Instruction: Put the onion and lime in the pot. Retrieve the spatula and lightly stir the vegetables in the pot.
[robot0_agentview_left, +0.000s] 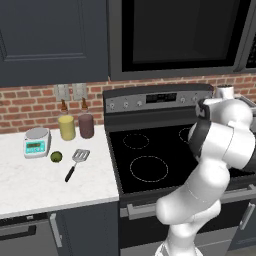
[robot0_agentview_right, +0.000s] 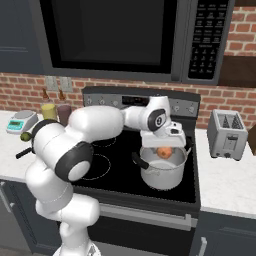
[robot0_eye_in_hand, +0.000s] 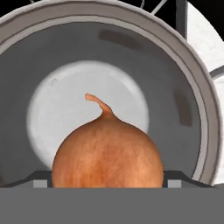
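Note:
My gripper (robot0_agentview_right: 165, 148) hangs over the steel pot (robot0_agentview_right: 162, 176) on the stove's front right burner. It is shut on the orange-tan onion (robot0_agentview_right: 164, 152), which sits at rim height. In the hand view the onion (robot0_eye_in_hand: 107, 153) fills the gap between the two fingertips, stem up, with the pot's rim (robot0_eye_in_hand: 194, 70) and pale bottom beneath it. The green lime (robot0_agentview_left: 56, 156) rests on the white counter left of the stove. Just to its right lies the spatula (robot0_agentview_left: 76, 163), with its slotted head toward the wall and its black handle toward the front edge.
A small digital scale (robot0_agentview_left: 37, 142), a yellow bottle (robot0_agentview_left: 66, 127) and a dark red bottle (robot0_agentview_left: 86, 125) stand behind the lime. A silver toaster (robot0_agentview_right: 227, 134) sits on the counter right of the stove (robot0_agentview_left: 145, 155). A microwave (robot0_agentview_right: 125, 35) hangs overhead.

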